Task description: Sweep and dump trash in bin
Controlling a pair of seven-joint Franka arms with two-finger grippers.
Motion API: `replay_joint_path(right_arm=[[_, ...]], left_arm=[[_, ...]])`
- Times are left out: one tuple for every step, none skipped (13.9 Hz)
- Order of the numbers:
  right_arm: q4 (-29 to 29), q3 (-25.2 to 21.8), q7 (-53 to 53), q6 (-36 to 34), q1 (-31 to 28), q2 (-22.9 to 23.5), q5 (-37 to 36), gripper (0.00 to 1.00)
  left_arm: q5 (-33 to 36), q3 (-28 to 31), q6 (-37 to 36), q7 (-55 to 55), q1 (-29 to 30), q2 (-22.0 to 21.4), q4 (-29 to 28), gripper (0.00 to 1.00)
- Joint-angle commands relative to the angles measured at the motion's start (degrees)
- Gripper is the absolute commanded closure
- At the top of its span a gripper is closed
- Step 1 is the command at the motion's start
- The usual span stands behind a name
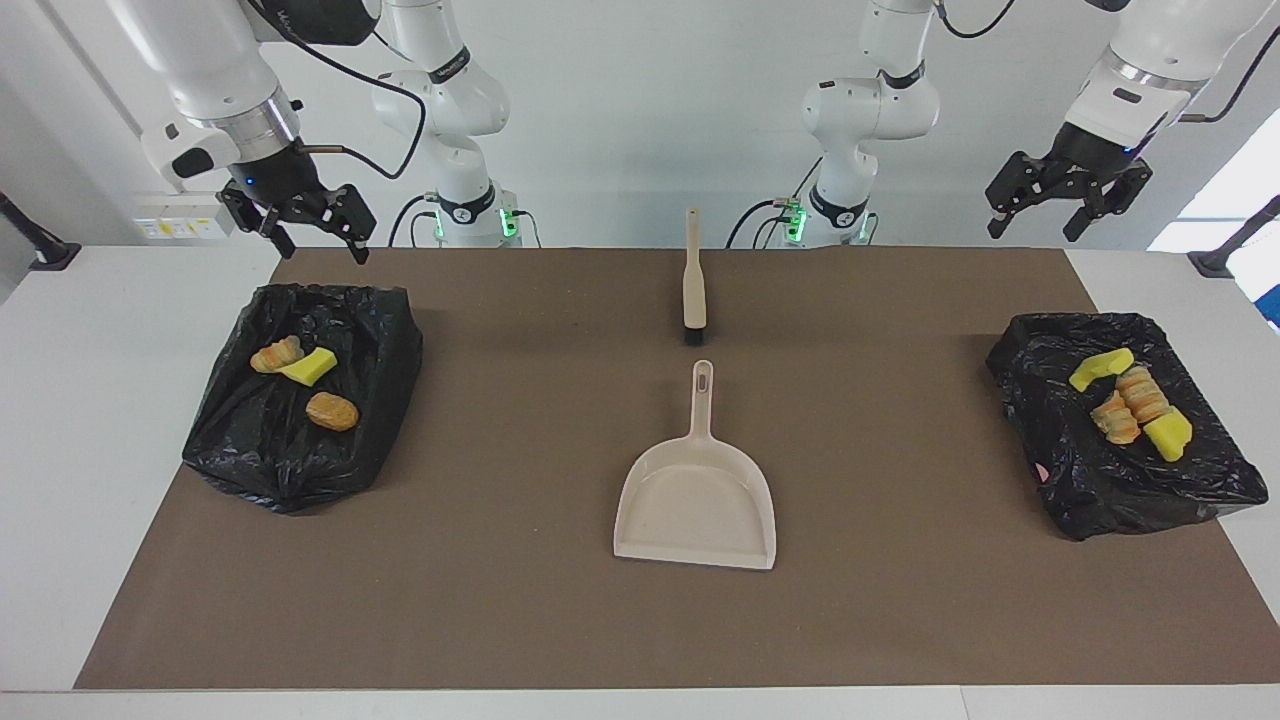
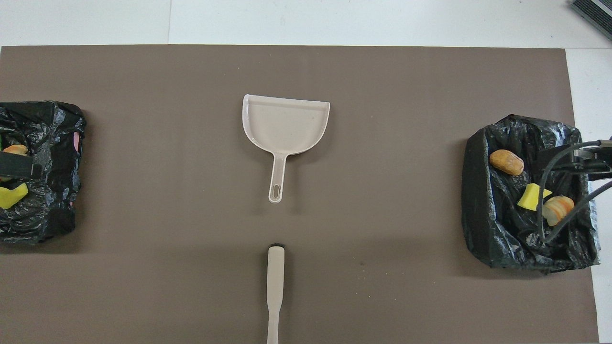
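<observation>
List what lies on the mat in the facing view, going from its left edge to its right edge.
Bin holding three trash bits → brush and dustpan, sharing the middle, brush nearer the robots → bin holding four trash bits.

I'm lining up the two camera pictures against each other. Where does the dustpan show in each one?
Facing view: the dustpan lies mid-mat, handle pointing up toward the robots.
Overhead view: the dustpan lies above centre, handle pointing down.
Shared landmark: the brush, just off the handle's tip, nearer to the robots.
</observation>
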Motion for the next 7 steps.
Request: replay_joint_path(right_arm=[[-0.8,0.3,0.7,0.7,-0.5,-0.5,0.6,0.0],[-0.8,0.3,0.7,0.8,-0.5,-0.5,0.6,0.0],[-0.8,0.3,0.7,0.8,-0.5,-0.5,0.6,0.0],[-0.8,0.3,0.7,0.8,-0.4,-0.5,0.6,0.0],[-0.8,0.3,0.7,0.7,-0.5,-0.5,0.6,0.0],[-0.8,0.3,0.7,0.7,-0.4,-0.5,0.6,0.0],[-0.8,0.3,0.7,0.7,-0.4,-0.5,0.6,0.0]], left_arm=[[0.8,-0.2,-4.5,1.1,0.6,4.9,6.9,0.0],[0.7,-0.1,-5.4,1.1,0.6,5.4,7.9,0.0],[0.7,-0.1,-5.2,1.1,0.6,5.4,7.9,0.0],[0.6,-0.1,-5.2,1.2,0.6,5.5,8.0,0.0],[0.4,-0.1,-5.3,1.2,0.6,5.5,8.1,0.0],[0.5,-0.1,-5.3,1.1,0.6,5.5,8.1,0.0],[0.7,-0.4,-5.1,1.1,0.5,5.3,7.9,0.0]])
